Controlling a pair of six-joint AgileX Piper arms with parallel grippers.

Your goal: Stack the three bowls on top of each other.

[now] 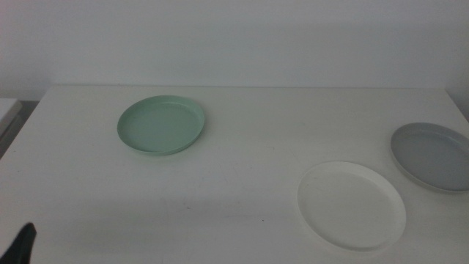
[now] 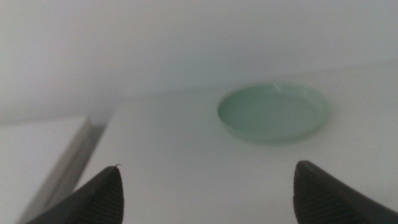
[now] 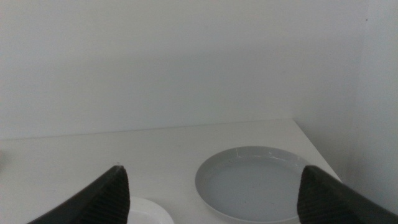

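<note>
On table point(image 1: 242, 147), mint green bowl point(image 1: 161, 125), white bowl point(image 1: 352, 205), grey bowl point(image 1: 434, 155), apart

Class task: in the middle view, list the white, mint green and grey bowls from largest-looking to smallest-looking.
1. white bowl: looks largest, though it lies nearest the camera.
2. mint green bowl: smaller, farther back.
3. grey bowl: shows least, but the picture's edge cuts it off, so its rank against the green one is unsure.

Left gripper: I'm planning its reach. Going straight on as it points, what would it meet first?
Probably the mint green round matte bowl. The open left gripper faces it over bare white table; depth is unclear.
</note>
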